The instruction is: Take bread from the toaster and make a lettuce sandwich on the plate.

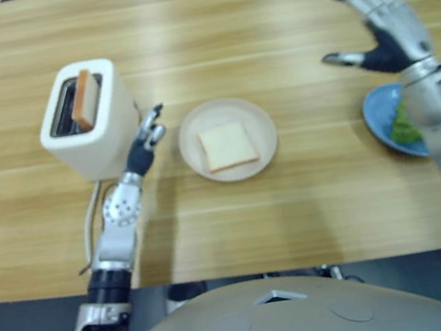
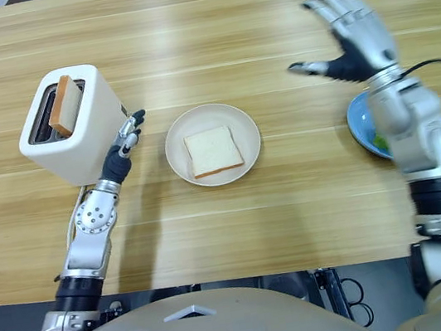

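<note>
- Wooden worktop carries one white toaster, two plates and two bread slices.
- One browned slice stands in the toaster slot. One white slice lies flat on the cream plate.
- Lettuce on the blue plate is plain in the left eye view; in the right eye view the forearm covers most of it.
- Left robot hand, fingers extended and empty, sits just beside the toaster.
- Right robot hand, spread wide and empty, hovers beyond the blue plate, well apart from both slices.
</note>
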